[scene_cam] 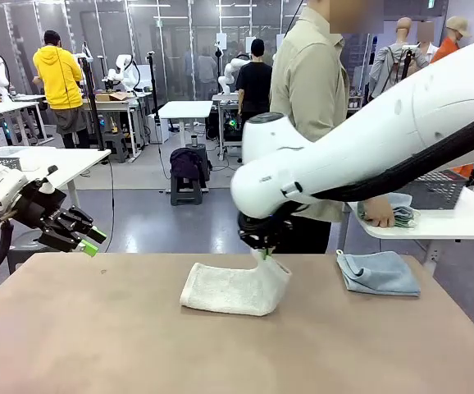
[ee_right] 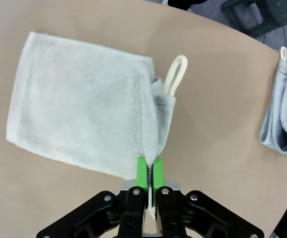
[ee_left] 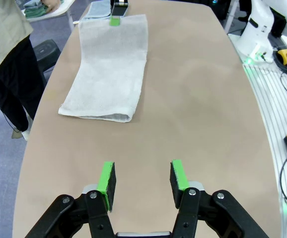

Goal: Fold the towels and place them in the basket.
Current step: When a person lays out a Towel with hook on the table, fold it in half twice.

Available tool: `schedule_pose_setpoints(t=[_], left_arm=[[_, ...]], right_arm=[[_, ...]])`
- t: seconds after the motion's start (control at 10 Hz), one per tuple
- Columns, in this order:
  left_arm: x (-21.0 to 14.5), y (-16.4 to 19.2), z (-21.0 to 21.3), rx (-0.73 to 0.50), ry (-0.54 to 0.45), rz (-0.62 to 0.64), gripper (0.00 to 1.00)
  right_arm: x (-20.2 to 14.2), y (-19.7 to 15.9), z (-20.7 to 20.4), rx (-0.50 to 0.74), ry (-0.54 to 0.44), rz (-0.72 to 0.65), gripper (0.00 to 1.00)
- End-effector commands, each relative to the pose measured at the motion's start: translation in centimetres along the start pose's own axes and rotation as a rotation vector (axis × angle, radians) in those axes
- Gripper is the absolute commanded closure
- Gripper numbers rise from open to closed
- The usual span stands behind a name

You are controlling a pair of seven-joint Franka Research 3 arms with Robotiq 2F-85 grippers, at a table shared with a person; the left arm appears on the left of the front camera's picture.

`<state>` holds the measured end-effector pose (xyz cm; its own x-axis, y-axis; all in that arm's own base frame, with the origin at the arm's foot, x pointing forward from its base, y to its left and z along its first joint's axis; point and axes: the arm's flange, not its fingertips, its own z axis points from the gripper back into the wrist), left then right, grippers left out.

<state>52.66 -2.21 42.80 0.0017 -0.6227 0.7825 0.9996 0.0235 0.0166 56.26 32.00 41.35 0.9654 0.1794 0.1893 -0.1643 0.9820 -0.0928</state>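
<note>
We judge the job barely begun: our right gripper is clamped on one edge of the cream-white towel, lifting that edge off the table mid-fold, while a grey-blue towel lies well apart near the table's right edge and more towels sit by the basket on the side table under the person's hand. Our left gripper hovers apart from the cloth, jaws parted and empty
</note>
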Motion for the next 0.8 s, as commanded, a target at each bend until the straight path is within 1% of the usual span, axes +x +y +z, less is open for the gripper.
schedule_pose_setpoints(t=[0.0, 0.1, 0.2, 0.4, 0.6, 0.7], left_arm=[[0.0, -0.2, 0.1, 0.002, -0.001, -0.001, 0.43], [0.0, -0.2, 0.1, 0.002, -0.001, -0.001, 0.43], [0.0, -0.2, 0.1, 0.002, -0.001, -0.001, 0.43], [0.0, -0.2, 0.1, 0.002, -0.001, -0.001, 0.43], [0.0, -0.2, 0.1, 0.002, -0.001, -0.001, 0.43], [0.0, -0.2, 0.1, 0.002, -0.001, -0.001, 0.43]], right_arm=[[2.0, 3.7, -0.5, -0.022, 0.020, -0.043, 1.00], [2.2, 5.8, -0.6, -0.005, 0.025, -0.069, 1.00], [2.5, 8.0, -1.1, 0.022, 0.014, -0.143, 1.00], [2.6, 11.2, -2.0, 0.051, -0.010, -0.228, 1.00], [3.1, 12.8, -3.3, 0.057, -0.100, -0.307, 1.00], [3.1, 13.4, -4.0, 0.071, -0.079, -0.300, 1.00]])
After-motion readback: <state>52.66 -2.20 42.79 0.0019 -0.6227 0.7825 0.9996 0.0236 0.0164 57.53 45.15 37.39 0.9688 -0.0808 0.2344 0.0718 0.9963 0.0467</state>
